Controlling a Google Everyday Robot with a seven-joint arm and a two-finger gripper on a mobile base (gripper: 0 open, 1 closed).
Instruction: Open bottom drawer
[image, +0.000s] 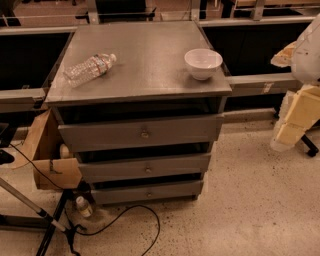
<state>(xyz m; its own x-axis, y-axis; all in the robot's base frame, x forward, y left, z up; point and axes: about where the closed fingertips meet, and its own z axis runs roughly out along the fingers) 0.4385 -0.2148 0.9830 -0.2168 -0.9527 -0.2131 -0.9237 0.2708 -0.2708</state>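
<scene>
The grey drawer cabinet (140, 65) stands in the middle of the camera view with three drawer fronts. The bottom drawer (170, 191) has the shortest, narrowest front and a small brass knob (149, 194) at its centre. A dark gap shows above its front. My arm comes in at the right edge, white above and yellowish below. My gripper (283, 134) hangs at its lower end, well to the right of the cabinet and above the level of the bottom drawer. It touches nothing.
The mid-sized drawer front (175, 166) and the widest one (180, 130) sit above. A plastic bottle (90, 69) lies on the cabinet top beside a white bowl (203, 63). A cardboard box (47, 155), a small bottle (82, 206), a cable (150, 220) and tripod legs (45, 220) are at lower left.
</scene>
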